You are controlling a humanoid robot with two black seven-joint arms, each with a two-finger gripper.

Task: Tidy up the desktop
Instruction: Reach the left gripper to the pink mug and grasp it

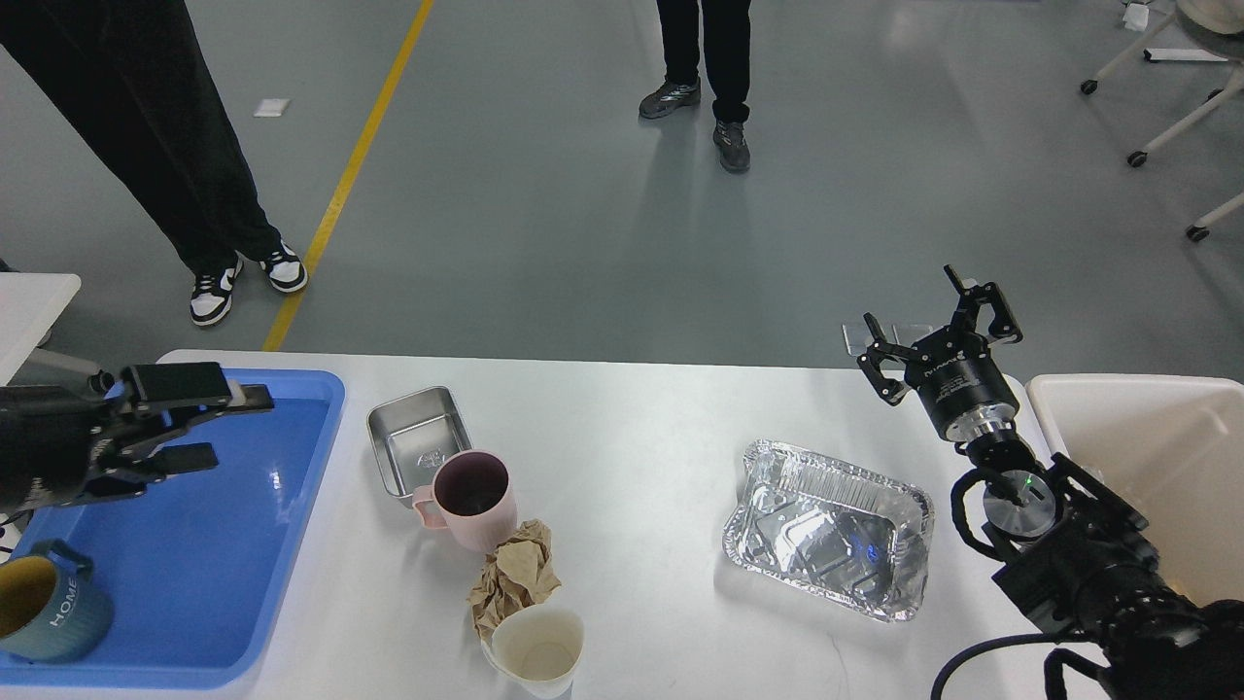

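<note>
We see a white table, blue tray, pink mug, teal mug, silver foil pan and brown crumpled paper.

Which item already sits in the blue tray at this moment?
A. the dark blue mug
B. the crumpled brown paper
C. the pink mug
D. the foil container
A: the dark blue mug stands in the near left corner of the blue tray, while the pink mug, the foil container and the crumpled brown paper all lie on the desktop.

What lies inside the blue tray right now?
Inside the blue tray stands one blue mug at its near left corner. The left gripper hangs over the tray, hiding part of its floor.
</note>
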